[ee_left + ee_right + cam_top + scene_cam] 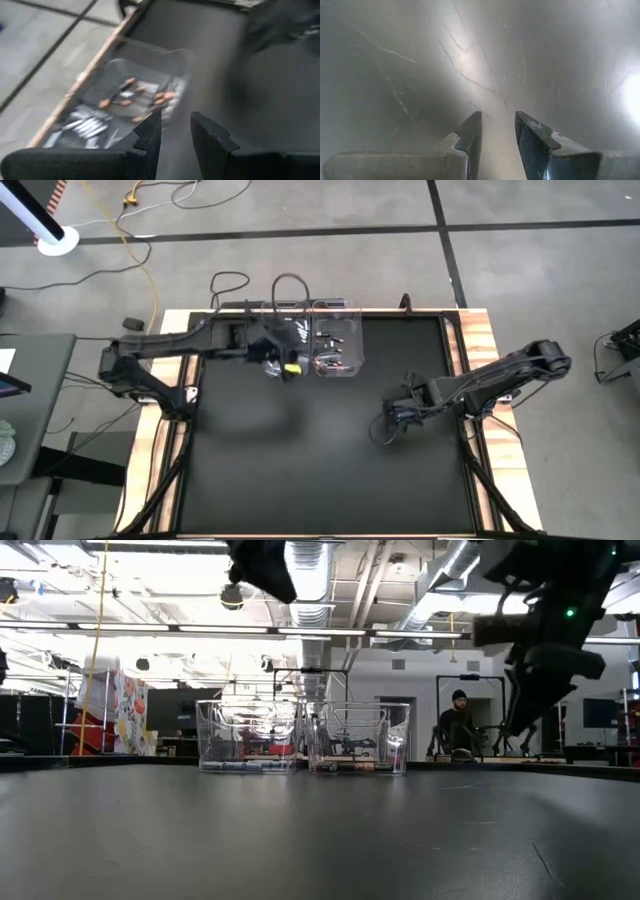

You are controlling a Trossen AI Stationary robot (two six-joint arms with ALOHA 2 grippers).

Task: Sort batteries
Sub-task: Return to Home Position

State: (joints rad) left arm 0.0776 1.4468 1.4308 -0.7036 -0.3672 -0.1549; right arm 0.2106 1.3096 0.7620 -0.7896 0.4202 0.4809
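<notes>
High view puts the left gripper [281, 361] farthest left of the working parts, hanging over the near edge of the left bin [225, 740]; its wrist camera shows the two fingers [150, 130] a little apart with nothing between them. White batteries [85, 127] lie in that bin, and dark batteries with reddish ends [132, 95] lie in the right bin [395, 735], which stands tight against the first at the back of the black mat [300, 470]. The main hazard sits here. If the left arm draws back toward its base and dips too low, a finger or the wrist could catch the bin's rim and drag or tip it, and since the bins touch, a shove to one would likely move both and mix or spill the sorted cells. Clear plastic on a smooth mat looks light enough to slide easily. Farther right, well apart from the bins, the right gripper [388, 423] hovers above bare mat, fingers parted and empty. Its risk seems small, mostly that of dipping and scraping the mat while folding home.
</notes>
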